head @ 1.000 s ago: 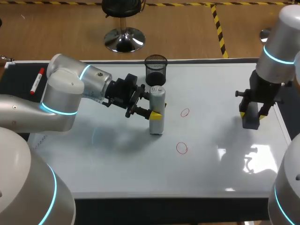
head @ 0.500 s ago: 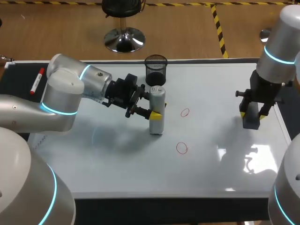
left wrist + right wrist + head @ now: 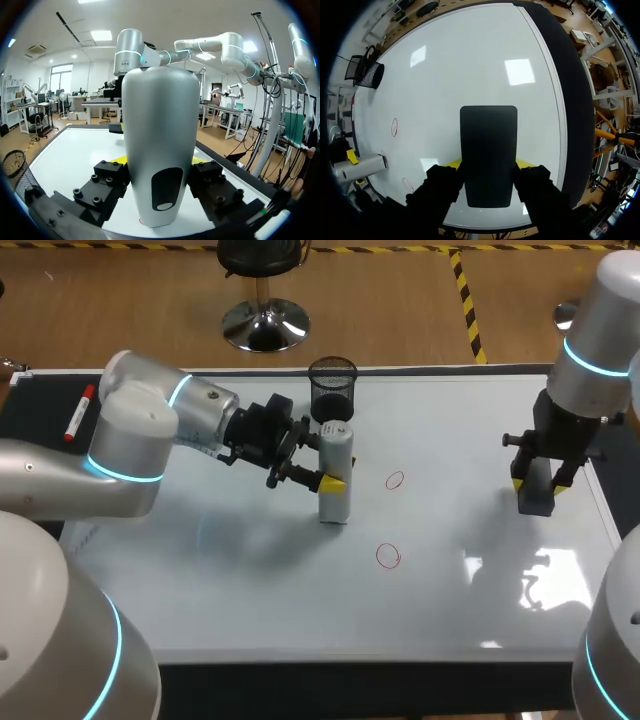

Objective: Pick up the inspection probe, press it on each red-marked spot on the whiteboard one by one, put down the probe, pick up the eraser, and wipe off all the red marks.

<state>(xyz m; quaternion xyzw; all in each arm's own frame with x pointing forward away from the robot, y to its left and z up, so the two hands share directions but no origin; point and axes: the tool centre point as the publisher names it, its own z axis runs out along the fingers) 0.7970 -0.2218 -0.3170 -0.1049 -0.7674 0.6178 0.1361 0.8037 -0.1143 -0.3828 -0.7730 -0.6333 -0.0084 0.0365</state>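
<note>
The inspection probe (image 3: pixel 335 465), a silver-white cylinder (image 3: pixel 160 145), stands upright on the whiteboard (image 3: pixel 250 590). My left gripper (image 3: pixel 334 484) is shut on its lower part from two sides (image 3: pixel 159 161). Two red circles are drawn on the board, one (image 3: pixel 394 480) just right of the probe and one (image 3: pixel 388 555) nearer the front; the right wrist view shows them too (image 3: pixel 394 126) (image 3: pixel 408 185). At the board's right side my right gripper (image 3: pixel 537 485) is shut on the dark eraser (image 3: pixel 535 504), which is held above the board (image 3: pixel 488 145) between its fingers (image 3: pixel 488 163).
A black mesh pen cup (image 3: pixel 332 388) stands at the board's far edge, just behind the probe. A red marker (image 3: pixel 79 412) lies on the dark surface left of the board. The board's dark frame (image 3: pixel 572 110) runs close beside the eraser.
My left arm has shifted very slightly, and the probe with it. The right arm and the eraser have kept still.
</note>
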